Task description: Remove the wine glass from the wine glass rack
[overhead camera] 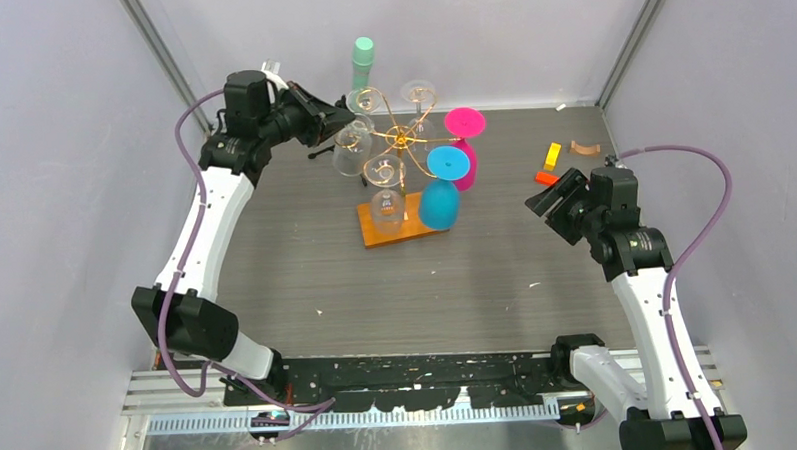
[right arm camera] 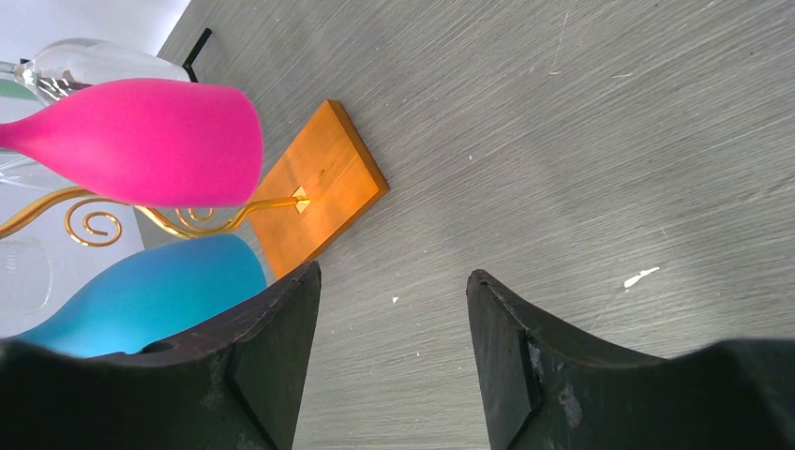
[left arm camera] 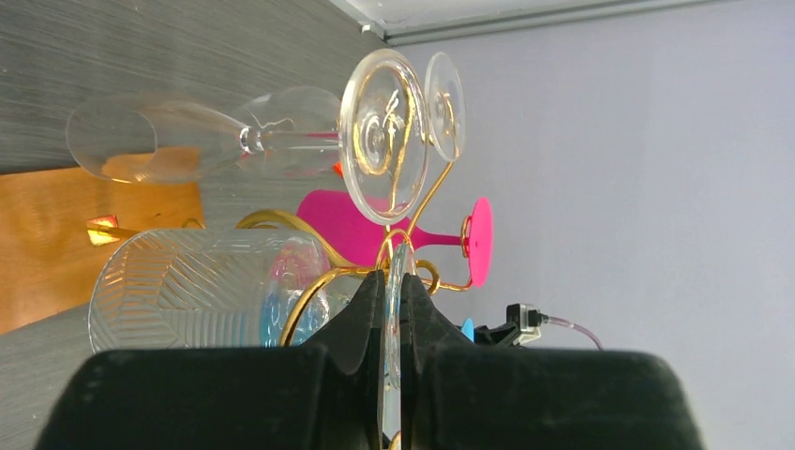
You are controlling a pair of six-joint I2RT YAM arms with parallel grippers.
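The wine glass rack (overhead camera: pixel 401 137) is gold wire with curled arms on an orange wooden base (overhead camera: pixel 400 225), mid-table. Clear, pink and blue glasses hang from it upside down. My left gripper (overhead camera: pixel 341 121) is at its left side, shut on the thin foot disc (left arm camera: pixel 397 267) of a clear ribbed wine glass (overhead camera: pixel 351 150). That glass's bowl (left arm camera: pixel 187 291) hangs beside a gold arm (left arm camera: pixel 309 300). My right gripper (overhead camera: pixel 540 202) stands open above the table to the right of the rack, nothing between its fingers (right arm camera: pixel 281 328).
A pink glass (overhead camera: pixel 465 143) and a blue glass (overhead camera: pixel 441 195) hang on the rack's right side, the blue one (right arm camera: pixel 141 291) close to my right fingers. A mint bottle (overhead camera: pixel 363 61) stands behind. Small orange and yellow blocks (overhead camera: pixel 549 160) lie at the back right.
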